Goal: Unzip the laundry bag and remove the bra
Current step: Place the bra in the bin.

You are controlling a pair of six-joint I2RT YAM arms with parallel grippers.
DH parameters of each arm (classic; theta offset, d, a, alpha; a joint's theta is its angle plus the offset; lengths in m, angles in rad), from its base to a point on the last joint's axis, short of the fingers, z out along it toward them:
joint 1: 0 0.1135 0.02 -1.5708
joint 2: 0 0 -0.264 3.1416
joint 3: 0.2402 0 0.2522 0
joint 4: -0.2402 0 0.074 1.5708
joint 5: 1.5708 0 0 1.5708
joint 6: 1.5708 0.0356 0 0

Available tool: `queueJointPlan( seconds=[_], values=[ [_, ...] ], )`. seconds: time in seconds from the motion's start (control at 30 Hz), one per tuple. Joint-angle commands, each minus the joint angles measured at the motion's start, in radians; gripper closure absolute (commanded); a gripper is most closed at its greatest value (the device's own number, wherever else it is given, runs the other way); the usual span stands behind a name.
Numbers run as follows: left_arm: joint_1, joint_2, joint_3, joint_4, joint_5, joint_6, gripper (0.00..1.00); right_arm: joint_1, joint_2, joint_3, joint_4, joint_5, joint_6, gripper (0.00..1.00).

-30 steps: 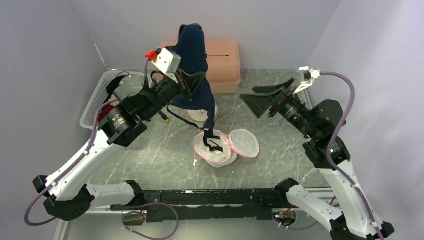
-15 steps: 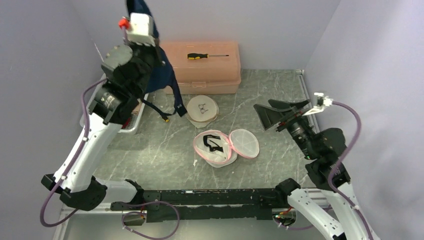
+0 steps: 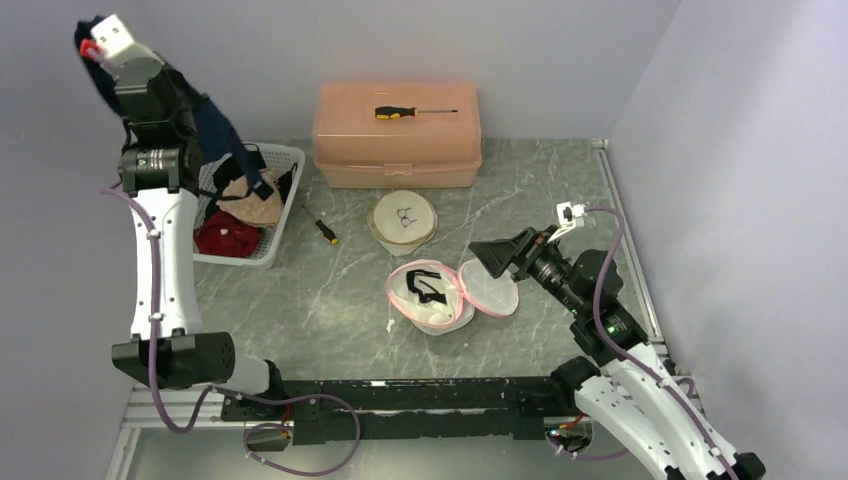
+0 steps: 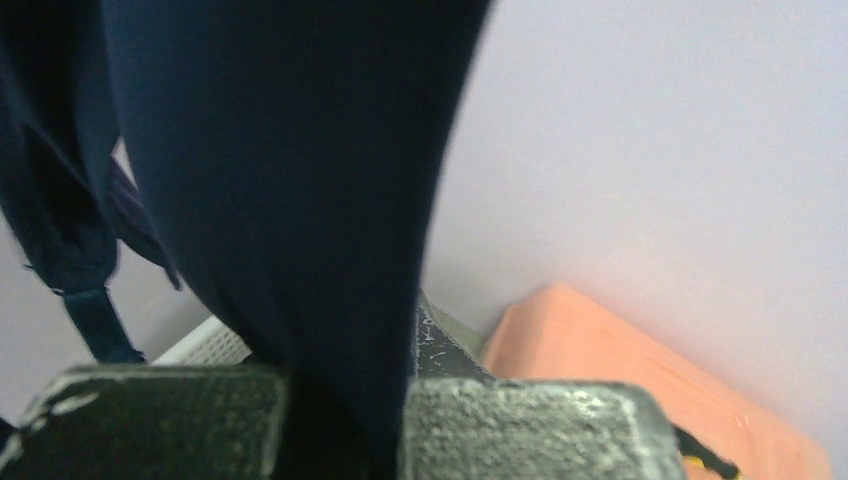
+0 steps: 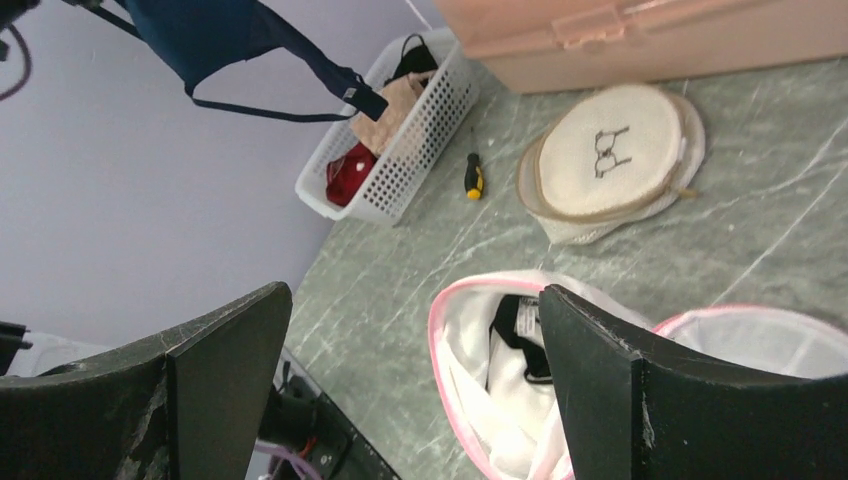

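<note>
The pink-rimmed white laundry bag (image 3: 432,300) lies open at mid-table, its round lid (image 3: 488,285) flipped to the right. A black item (image 3: 428,286) shows inside it. The navy bra (image 3: 215,130) hangs from my left gripper (image 3: 95,48), raised high at the far left above the white basket (image 3: 285,165). In the left wrist view the bra (image 4: 280,150) is pinched between the shut fingers of the left gripper (image 4: 345,420). My right gripper (image 3: 510,258) is open, just right of the bag's lid. The right wrist view shows the right gripper (image 5: 412,310) empty over the bag (image 5: 500,390), the bra (image 5: 220,30) far off.
An orange lidded box (image 3: 398,135) with a screwdriver (image 3: 415,111) on it stands at the back. A beige round bag with a bra icon (image 3: 403,218) lies before it. A small screwdriver (image 3: 322,231) lies beside the basket, which holds red and tan garments (image 3: 228,236).
My left arm swung from over the table's middle up to the far left, carrying the bra over the basket. My right arm drew back and lower, toward the bag's lid.
</note>
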Motion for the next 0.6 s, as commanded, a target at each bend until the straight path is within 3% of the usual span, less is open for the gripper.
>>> queueJointPlan(
  seconds=[0.0, 0.1, 0.23, 0.3, 0.57],
  values=[
    [0.106, 0.002, -0.086, 0.145, 0.045, -0.224, 0.97, 0.004, -0.028, -0.047, 0.108, -0.06, 0.056, 0.02],
    [0.111, 0.051, -0.079, 0.207, 0.056, -0.213, 0.97, 0.004, -0.051, -0.081, 0.108, -0.063, 0.064, 0.02],
    [0.12, 0.181, 0.1, 0.071, 0.163, -0.195, 0.97, 0.004, -0.061, -0.114, 0.108, -0.058, 0.063, 0.02],
    [0.121, 0.194, 0.114, 0.057, 0.239, -0.165, 0.97, 0.004, -0.056, -0.115, 0.107, -0.057, 0.056, 0.02],
    [0.126, 0.162, 0.174, -0.082, 0.356, 0.127, 0.97, 0.026, -0.045, -0.12, 0.119, -0.064, 0.037, 0.02]
  ],
)
